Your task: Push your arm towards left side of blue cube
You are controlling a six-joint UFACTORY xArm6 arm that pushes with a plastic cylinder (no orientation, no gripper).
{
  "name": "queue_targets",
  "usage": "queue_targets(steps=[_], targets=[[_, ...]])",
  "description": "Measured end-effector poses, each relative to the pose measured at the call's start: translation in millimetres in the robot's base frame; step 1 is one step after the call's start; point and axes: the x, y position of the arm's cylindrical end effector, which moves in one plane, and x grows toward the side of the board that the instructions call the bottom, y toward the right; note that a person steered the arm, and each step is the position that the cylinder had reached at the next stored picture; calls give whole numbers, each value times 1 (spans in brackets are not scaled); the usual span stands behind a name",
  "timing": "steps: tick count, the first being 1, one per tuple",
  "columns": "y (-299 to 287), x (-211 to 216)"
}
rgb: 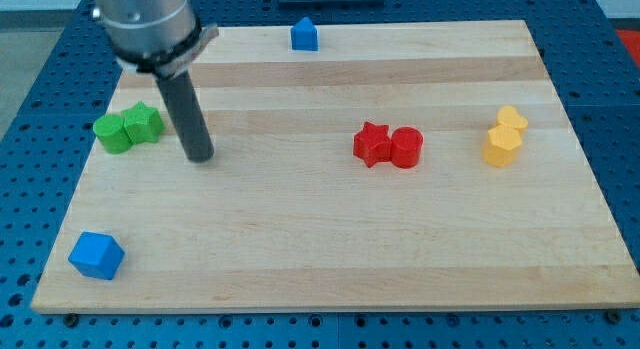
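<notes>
The blue cube point(96, 255) sits near the board's bottom left corner. My tip point(200, 156) rests on the wooden board point(320, 239), up and to the right of the blue cube, well apart from it. The tip stands just right of two green blocks: a green cylinder point(112, 133) and a green star point(144, 122), which touch each other.
A second blue block point(304, 34), house-shaped, sits at the board's top edge. A red star point(372, 144) and a red cylinder point(406, 147) touch at centre right. Two yellow blocks point(512, 120) point(501, 146) stand at the right. Blue perforated table surrounds the board.
</notes>
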Motion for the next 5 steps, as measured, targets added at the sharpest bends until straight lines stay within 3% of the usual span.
queue_targets(steps=[1, 4, 5], targets=[[-20, 37], [-135, 56], [-143, 62]])
